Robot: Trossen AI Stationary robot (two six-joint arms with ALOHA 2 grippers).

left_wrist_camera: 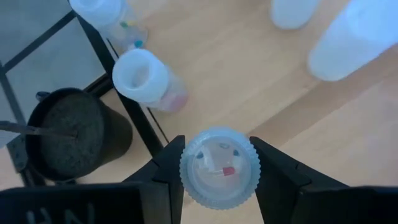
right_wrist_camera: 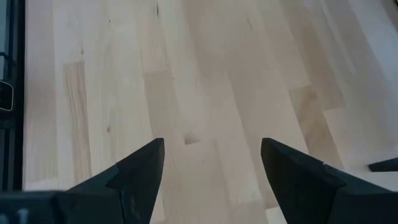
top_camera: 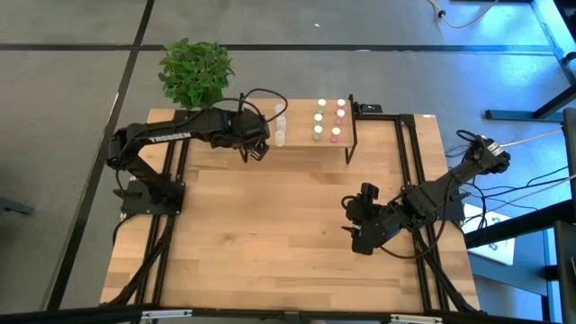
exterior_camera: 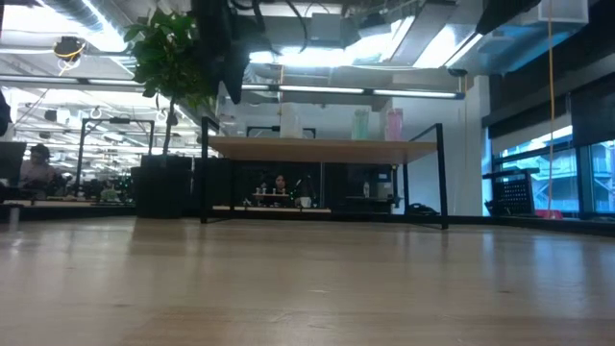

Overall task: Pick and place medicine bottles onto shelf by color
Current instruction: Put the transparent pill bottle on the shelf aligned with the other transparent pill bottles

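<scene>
Nearest the bottom edge of the high view we see a broad stretch of bare light-wood tabletop (top_camera: 270, 234), with open room across the middle and lower left of the frame. At right of centre the right gripper (top_camera: 360, 225) is held well above that bare wood, its two dark fingers (right_wrist_camera: 140, 171) spread wide with nothing between them; its wrist view shows only pale planks.

Farther up, in the upper middle of the frame, the left gripper (top_camera: 255, 144) reaches to the left end of the low light-wood shelf on a thin black metal frame (top_camera: 346, 144). Only the left wrist view tells us what it holds: its dark fingers (left_wrist_camera: 168, 168) are clamped on either side of a small clear-walled white-capped medicine bottle (left_wrist_camera: 219, 167). Just beyond it stands another white-capped bottle (left_wrist_camera: 142, 74) by the shelf's black edge rail, with more whitish bottles blurred farther off.

From above, the shelf carries white-capped bottles (top_camera: 281, 126) at its left, white-capped green bottles (top_camera: 319, 118) in the middle and white-capped pink bottles (top_camera: 339, 118) at right, in short columns with bare board between them.

The low view shows the shelf board edge-on with open space beneath. A leafy green potted plant (top_camera: 193, 72) stands at the table's far left corner; grey floor and an office room lie beyond.
</scene>
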